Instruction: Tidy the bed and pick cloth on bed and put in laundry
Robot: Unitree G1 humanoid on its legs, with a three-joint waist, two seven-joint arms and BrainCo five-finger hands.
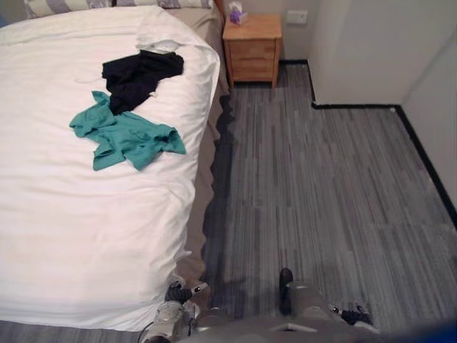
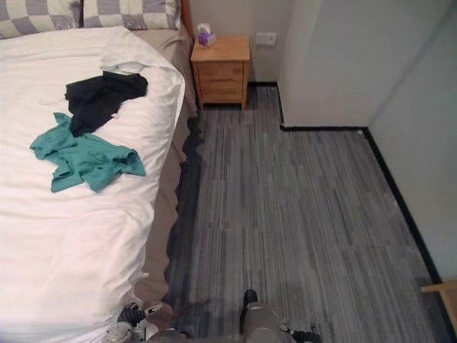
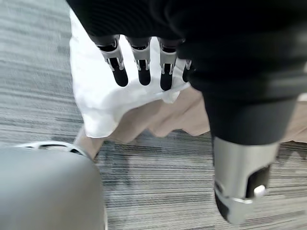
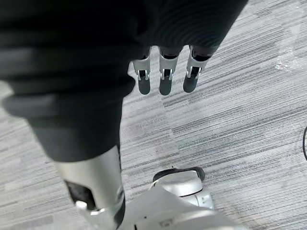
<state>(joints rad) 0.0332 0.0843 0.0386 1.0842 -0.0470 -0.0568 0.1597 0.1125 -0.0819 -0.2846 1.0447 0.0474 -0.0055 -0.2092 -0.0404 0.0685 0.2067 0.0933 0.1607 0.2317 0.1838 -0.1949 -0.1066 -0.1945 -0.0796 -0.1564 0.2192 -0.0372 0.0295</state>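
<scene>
A teal cloth lies crumpled on the white duvet of the bed, near its right edge. A black cloth lies just beyond it, touching its far end. My left hand hangs low by the bed's near corner, fingers straight and holding nothing; the white duvet corner and the beige bed skirt show past it. My right hand hangs over the grey floor with straight fingers, also holding nothing. Both hands are far from the cloths.
A wooden nightstand with a tissue box stands beside the head of the bed. Checked pillows lie at the headboard. Grey striped floor runs to the right of the bed, bounded by white walls.
</scene>
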